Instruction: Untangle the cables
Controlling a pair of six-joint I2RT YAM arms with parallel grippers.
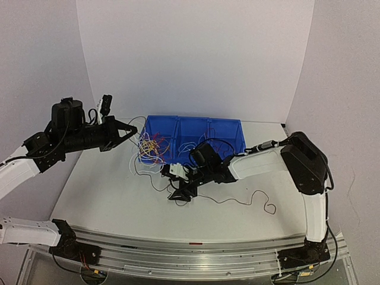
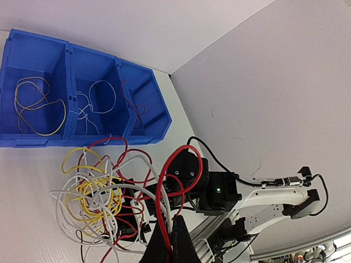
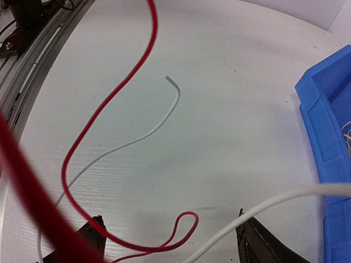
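Cables between wide-apart right jaws

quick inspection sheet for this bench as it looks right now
surface: white table, ridged sheet
job's things: tangle of wires, red, white and yellow, by the blue bin; yellow, white and red wires sorted into its three compartments
clutter: nothing seen
grippers: left gripper shut on a red strand of the tangle; right gripper open, low over the table, strands between its fingers
cables: black cable on the right arm
surroundings: white walls
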